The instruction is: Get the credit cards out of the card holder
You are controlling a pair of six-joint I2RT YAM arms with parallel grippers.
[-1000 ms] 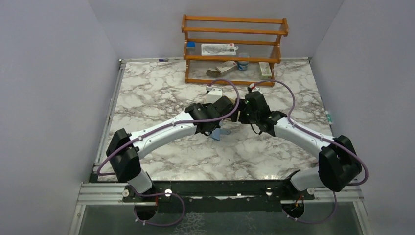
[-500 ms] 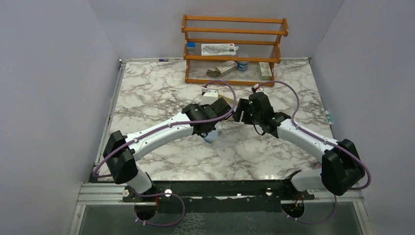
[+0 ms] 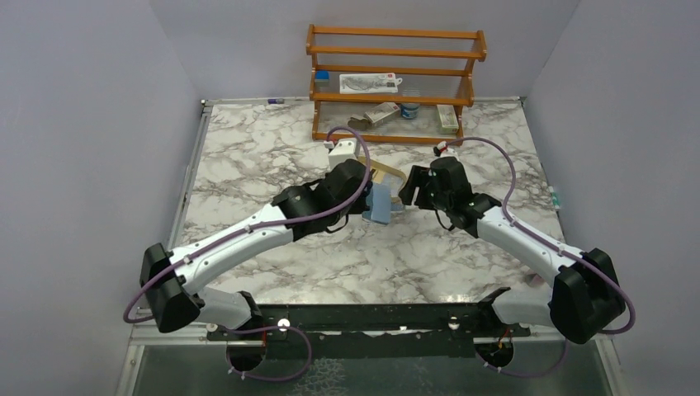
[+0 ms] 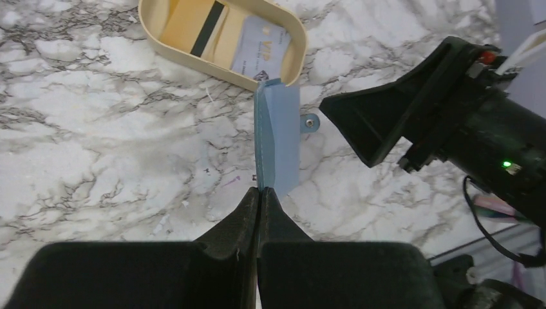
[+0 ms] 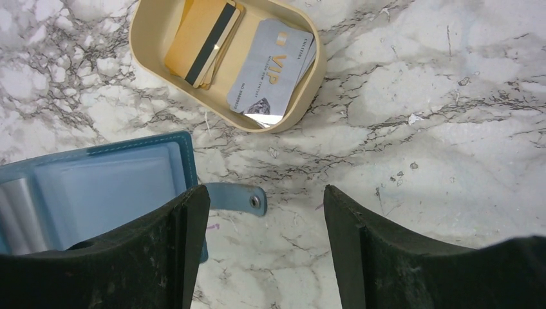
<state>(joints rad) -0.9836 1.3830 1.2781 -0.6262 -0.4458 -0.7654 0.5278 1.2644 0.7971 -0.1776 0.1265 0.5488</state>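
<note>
The teal-blue card holder [image 3: 381, 204] hangs well above the marble, with my left gripper [image 3: 369, 206] shut on its near edge. In the left wrist view the card holder [image 4: 278, 135] is edge-on and my left gripper [image 4: 259, 191] pinches its bottom corner. My right gripper [image 5: 264, 193] stands open over the snap tab [image 5: 239, 196], its left finger beside the open card holder [image 5: 109, 187]. A pale grey card edge [image 5: 14, 209] shows in a slot. Two small stacks of credit cards lie in the oval tan tray [image 5: 193, 96]: a grey one [image 5: 273, 64] and a tan one with a dark stripe [image 5: 199, 42].
The tan tray [image 3: 386, 172] sits just behind the card holder, between the two grippers. A wooden rack [image 3: 394, 82] with small items stands at the back of the marble table. Grey walls close in on both sides.
My left arm has risen, lifting the card holder beside the tray. My right gripper has drawn back a little to the right and stayed open.
</note>
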